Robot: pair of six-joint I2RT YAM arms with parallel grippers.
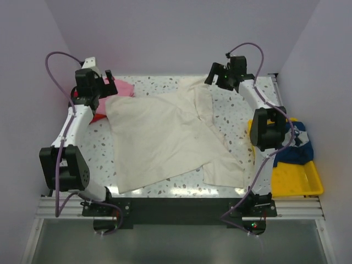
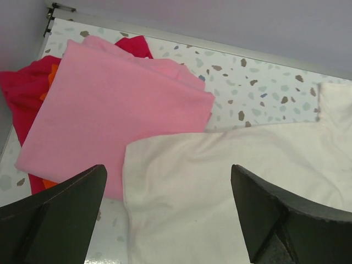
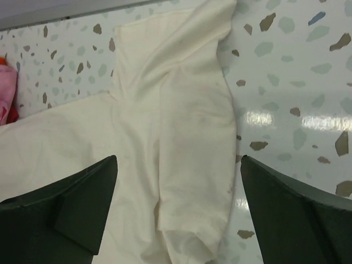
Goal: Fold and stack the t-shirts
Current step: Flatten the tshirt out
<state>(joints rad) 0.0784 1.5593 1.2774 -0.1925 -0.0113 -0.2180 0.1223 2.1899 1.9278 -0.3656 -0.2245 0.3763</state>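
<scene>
While flat, t-shirt point(image 1: 159, 137) below left pincer point(image 2: 168, 171)

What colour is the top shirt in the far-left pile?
Pink; the shirt shows best in left wrist view.

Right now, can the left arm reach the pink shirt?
Probably yes. Its open fingers hover right beside the pink shirt, which lies mostly uncovered; only the cream shirt meets its edge.
</scene>
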